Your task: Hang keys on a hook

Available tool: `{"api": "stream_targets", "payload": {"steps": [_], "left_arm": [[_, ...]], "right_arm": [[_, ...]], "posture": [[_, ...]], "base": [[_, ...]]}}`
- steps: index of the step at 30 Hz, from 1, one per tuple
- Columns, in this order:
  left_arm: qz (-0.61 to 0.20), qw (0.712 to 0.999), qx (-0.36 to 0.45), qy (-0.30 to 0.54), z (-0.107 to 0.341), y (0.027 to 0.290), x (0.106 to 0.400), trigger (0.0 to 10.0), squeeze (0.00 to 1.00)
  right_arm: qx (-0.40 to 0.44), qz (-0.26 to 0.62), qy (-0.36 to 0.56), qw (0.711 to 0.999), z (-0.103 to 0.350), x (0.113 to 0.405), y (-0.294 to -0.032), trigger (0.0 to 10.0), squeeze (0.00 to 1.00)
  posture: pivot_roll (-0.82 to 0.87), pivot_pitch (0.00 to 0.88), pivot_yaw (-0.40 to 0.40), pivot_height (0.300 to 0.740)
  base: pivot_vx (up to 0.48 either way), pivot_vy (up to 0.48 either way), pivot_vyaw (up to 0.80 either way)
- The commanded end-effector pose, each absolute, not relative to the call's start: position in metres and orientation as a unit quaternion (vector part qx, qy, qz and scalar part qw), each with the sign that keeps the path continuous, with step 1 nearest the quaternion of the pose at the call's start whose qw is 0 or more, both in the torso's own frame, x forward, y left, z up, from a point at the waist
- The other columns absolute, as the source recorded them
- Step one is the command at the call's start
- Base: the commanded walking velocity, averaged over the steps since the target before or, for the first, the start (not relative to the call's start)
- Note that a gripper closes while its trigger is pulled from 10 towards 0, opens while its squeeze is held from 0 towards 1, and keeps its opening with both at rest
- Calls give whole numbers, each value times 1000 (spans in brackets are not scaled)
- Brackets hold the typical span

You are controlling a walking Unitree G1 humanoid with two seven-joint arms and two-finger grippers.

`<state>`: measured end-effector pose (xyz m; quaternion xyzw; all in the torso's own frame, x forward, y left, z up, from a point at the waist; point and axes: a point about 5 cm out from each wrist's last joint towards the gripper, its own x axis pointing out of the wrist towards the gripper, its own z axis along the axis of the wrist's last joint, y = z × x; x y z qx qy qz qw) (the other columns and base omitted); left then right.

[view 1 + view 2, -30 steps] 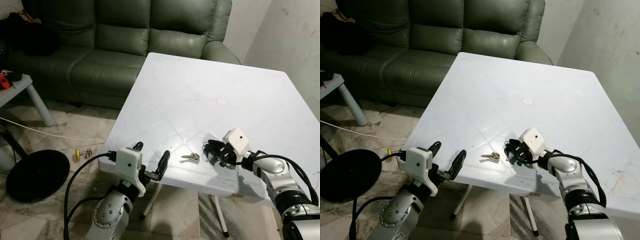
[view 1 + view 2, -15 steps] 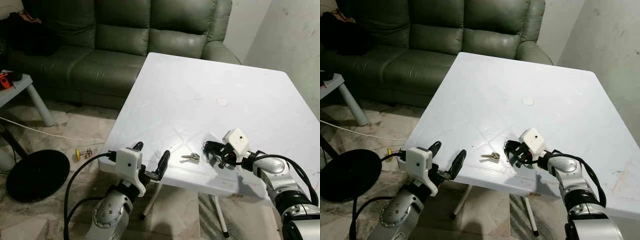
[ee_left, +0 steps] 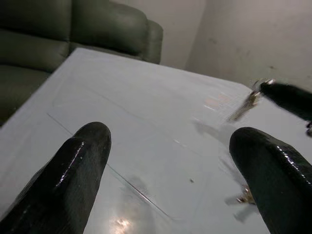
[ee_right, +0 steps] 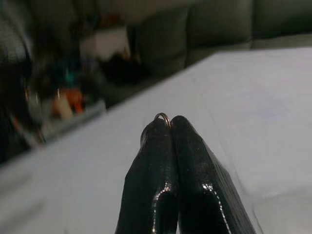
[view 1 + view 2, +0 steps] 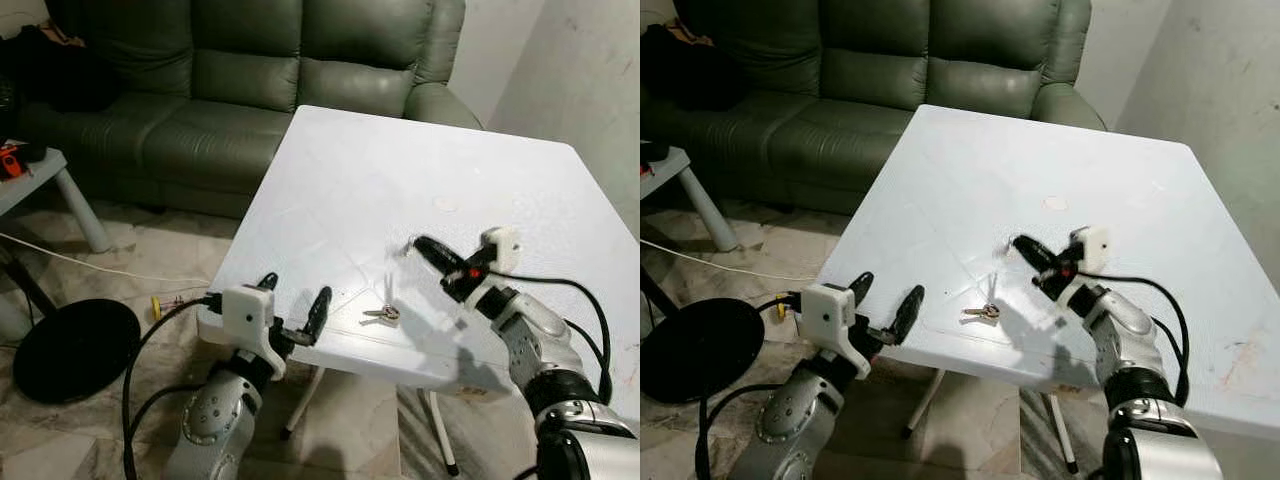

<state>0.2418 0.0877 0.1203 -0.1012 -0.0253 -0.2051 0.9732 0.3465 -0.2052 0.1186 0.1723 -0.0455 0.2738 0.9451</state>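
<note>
My right gripper (image 5: 418, 243) hangs above the white table (image 5: 380, 170), its fingers shut on a key ring (image 4: 162, 117) that pokes out at the tips. A blurred key (image 3: 247, 100) dangles from that ring. Another small bunch of keys (image 5: 381, 314) lies flat on the table near the front edge, below and to the left of the right gripper. My left gripper (image 5: 295, 292) stands open at the table's front left edge, nothing between its fingers (image 3: 80, 161), pointing across the tabletop toward its back, with the lying keys (image 3: 245, 197) off to the right.
A dark green sofa (image 5: 250, 80) stands behind the table. A small grey side table (image 5: 40, 175) and a black round base (image 5: 75, 348) are on the floor at the left, with a white cable. A wall rises at the right.
My right gripper has lifted off the tabletop, upward and back, with the key ring in its shut fingers. The keys on the table stayed put. My left gripper shifted only slightly.
</note>
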Motion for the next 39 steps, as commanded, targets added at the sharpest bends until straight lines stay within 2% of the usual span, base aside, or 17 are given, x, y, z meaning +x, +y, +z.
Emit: {"api": "stream_targets", "payload": {"steps": [1,2,5,6,7,8,12,16,18,25,33,39], "left_arm": [[-200,974,-104,-25,120,87,246,10000,0],[-195,973,-116,-30,123,89,250,10000,0],[-191,974,-114,-37,126,91,256,10000,0],[-186,975,-113,-40,127,93,259,10000,0],[-179,976,-115,-42,129,96,262,10000,0],[-169,978,-116,-45,130,101,268,10000,0],[-139,985,-92,-53,135,114,280,10000,0],[-115,988,-92,-53,139,124,290,10000,0],[-96,988,-105,-62,146,134,296,10000,0],[-66,989,-91,-99,163,167,300,10000,0],[-62,987,-116,-92,154,174,290,10000,0],[-68,988,-118,-72,143,171,292,10000,0]], "right_arm": [[209,245,-83,943,134,354,-210,0,0],[257,205,-100,939,139,358,-212,0,0],[298,161,-125,933,146,361,-215,0,0],[308,138,-130,932,147,362,-217,4000,0],[308,114,-135,935,149,363,-219,5529,0],[297,72,-131,943,149,364,-222,10000,0],[258,-9,-125,958,149,364,-228,10000,0],[201,-4,-121,972,151,362,-222,10000,0],[144,20,-146,978,160,356,-215,10000,0],[33,70,-210,975,182,327,-205,10000,0],[24,53,-186,981,166,296,-190,10000,0],[20,44,-165,985,157,290,-190,10000,0]], "posture": [[44,17,-91,715],[44,17,-91,715],[43,10,-89,715],[39,5,-85,715],[36,3,-85,715],[33,0,-83,715],[29,0,-79,715],[24,0,-72,715],[24,0,-72,715],[12,0,-65,715],[-8,0,-61,715],[-21,0,-49,715]], "base": [[0,0,0],[0,0,0],[0,0,0],[0,0,0],[0,0,0],[0,0,0],[0,0,0],[0,0,0],[0,0,0],[0,0,0],[0,0,0],[0,0,0]]}}
